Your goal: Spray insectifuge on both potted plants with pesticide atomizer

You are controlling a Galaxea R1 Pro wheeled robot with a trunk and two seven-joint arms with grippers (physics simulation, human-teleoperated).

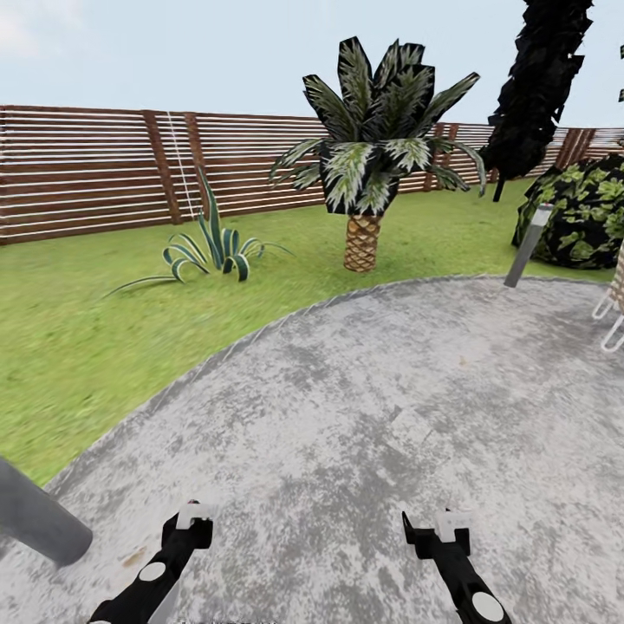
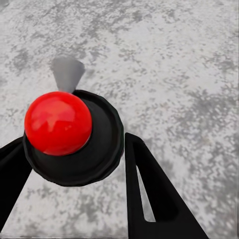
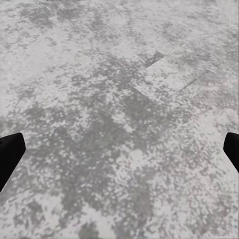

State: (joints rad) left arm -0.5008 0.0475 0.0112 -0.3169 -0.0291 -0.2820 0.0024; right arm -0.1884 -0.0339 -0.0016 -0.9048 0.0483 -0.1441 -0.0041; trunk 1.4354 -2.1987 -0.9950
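Broadly, grey speckled paving [image 1: 373, 416] fills the lower and middle of the head view, its curved edge meeting a green lawn [image 1: 78, 347] at left and behind. A brown slatted fence [image 1: 87, 165] runs across the upper frame under pale sky. A scaly-trunked palm [image 1: 368, 165] stands at upper centre, a dark tree [image 1: 537, 87] at upper right, a broad-leaved bush [image 1: 581, 212] at the right edge, and a spiky striped plant [image 1: 212, 247] left of the palm. A grey cylinder [image 1: 39, 520] crosses the lower left. The right gripper [image 1: 429, 524] is spread wide over bare paving. The left gripper [image 1: 192, 518] clasps the pesticide atomizer [image 2: 74, 144], its fingers [image 2: 154, 189] against the black, red-knobbed cap.
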